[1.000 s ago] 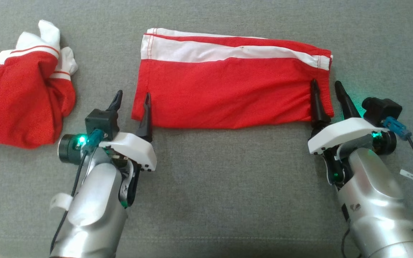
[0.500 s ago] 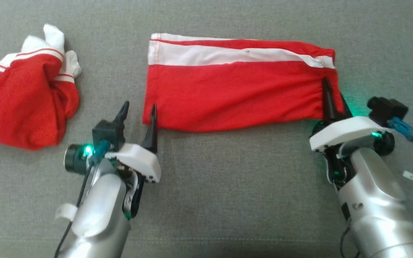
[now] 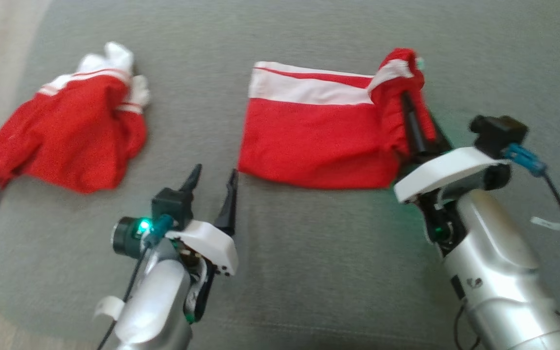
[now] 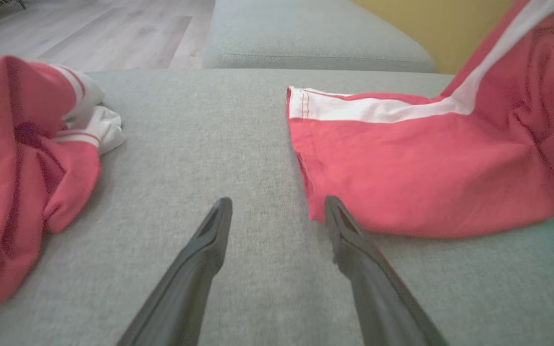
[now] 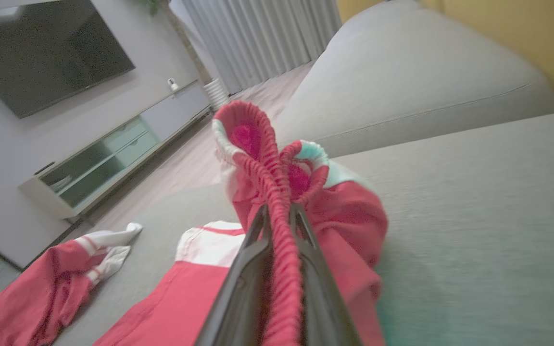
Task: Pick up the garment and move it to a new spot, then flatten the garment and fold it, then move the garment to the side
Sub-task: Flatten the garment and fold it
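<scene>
Grey woven sofa cushion [image 3: 309, 272] carries the red mesh garment [image 3: 309, 141] at its middle, mostly a flat rectangle with a white side stripe; its ribbed elastic waistband [image 5: 248, 120] is bunched and raised off the cushion, pinched between the narrow dark jaws of the right gripper [image 5: 278, 209]; the left gripper [image 4: 277, 202] has its tapered jaws spread, one tip just beside the garment's hemmed corner; a crumpled red-and-white cloth heap [image 3: 76, 141] lies well apart, leftward.

Red shorts [image 3: 309, 141] with a white side stripe, lying flat on the grey sofa cushion [image 3: 309, 272]; the elastic waistband end stands raised and bunched.
</scene>
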Robot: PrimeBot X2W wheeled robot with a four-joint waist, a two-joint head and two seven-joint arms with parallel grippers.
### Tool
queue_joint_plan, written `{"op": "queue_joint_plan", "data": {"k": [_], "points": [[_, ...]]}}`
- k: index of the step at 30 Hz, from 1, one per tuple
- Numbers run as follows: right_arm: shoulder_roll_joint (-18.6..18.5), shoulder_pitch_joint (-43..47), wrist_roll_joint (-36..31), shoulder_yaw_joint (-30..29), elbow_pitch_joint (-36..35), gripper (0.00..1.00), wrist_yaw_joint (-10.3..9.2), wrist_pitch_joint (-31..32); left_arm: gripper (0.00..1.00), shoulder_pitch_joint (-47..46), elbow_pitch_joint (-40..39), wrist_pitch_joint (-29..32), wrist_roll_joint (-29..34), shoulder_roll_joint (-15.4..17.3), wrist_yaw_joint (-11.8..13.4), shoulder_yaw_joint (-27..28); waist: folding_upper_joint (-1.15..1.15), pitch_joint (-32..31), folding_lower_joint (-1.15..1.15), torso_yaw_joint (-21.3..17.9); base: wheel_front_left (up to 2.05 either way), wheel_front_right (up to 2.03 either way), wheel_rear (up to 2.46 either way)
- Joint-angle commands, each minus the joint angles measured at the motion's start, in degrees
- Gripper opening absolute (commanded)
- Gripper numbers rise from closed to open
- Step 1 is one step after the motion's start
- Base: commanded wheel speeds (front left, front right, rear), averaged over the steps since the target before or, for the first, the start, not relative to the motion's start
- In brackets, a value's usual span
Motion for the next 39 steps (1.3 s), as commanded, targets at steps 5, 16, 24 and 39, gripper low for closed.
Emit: {"op": "queue_joint_plan", "data": {"k": [5,16,24,39], "points": [[1.78,-2.52,1.27,4.72,-1.36,0.0,0.37,2.76,1.0,-0.01,-2.52,-0.29,-2.22,0.82,1.19,-2.14,0.0,-1.13,0.0,8.57,0.0,0.0,0.0],[2.42,-5.64,4.36,7.58,6.62,1.0,0.37,-0.6,1.0,0.62,-2.13,-0.29,-3.52,0.82,3.43,-8.01,0.0,-1.53,0.0,17.97,0.0,0.0,0.0],[2.43,-6.84,2.69,6.11,8.67,1.0,0.37,-4.1,1.0,0.52,-3.08,-0.29,-1.29,0.82,4.33,-3.93,0.0,-2.37,0.0,10.66,0.0,0.0,0.0],[2.43,4.67,-15.66,-12.54,-0.35,1.0,0.37,-4.2,1.0,0.82,-4.68,-0.29,3.42,0.82,4.42,4.43,0.0,-3.39,0.0,-3.58,0.0,0.0,0.0]]}}
